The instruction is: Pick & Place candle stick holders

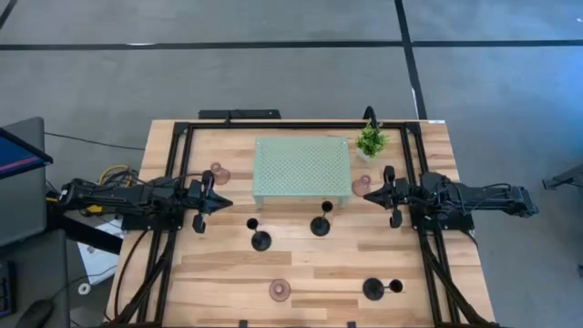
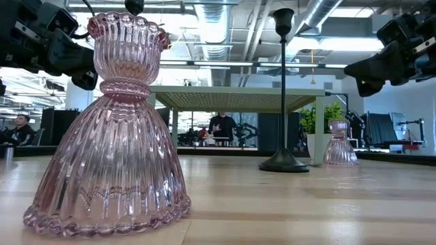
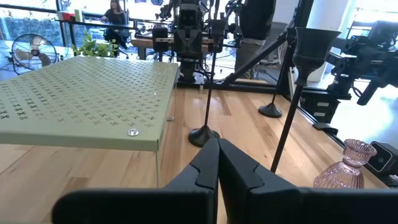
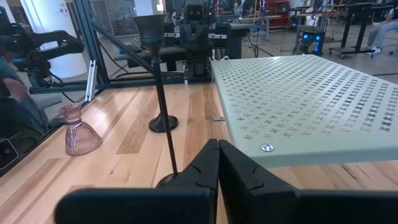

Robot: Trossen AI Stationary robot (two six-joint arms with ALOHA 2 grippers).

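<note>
Three black candle stick holders stand on their disc bases on the wooden table: two in front of the tray [image 1: 260, 240] [image 1: 320, 225] and one near the front edge [image 1: 373, 289]. Three pink glass holders stand upright: one left of the tray [image 1: 218, 171], one right of it [image 1: 363, 181], one near the front [image 1: 281, 291], large in the low view [image 2: 109, 136]. My left gripper [image 1: 220, 202] is shut and empty, left of the tray. My right gripper [image 1: 371, 194] is shut and empty, right of the tray, close to the pink holder there.
The pale green perforated tray [image 1: 302, 169] stands on legs at the table's middle far side. A small green potted plant [image 1: 370, 141] stands at its far right corner. Black frame rails [image 1: 173, 182] run along both sides. People show in the room beyond.
</note>
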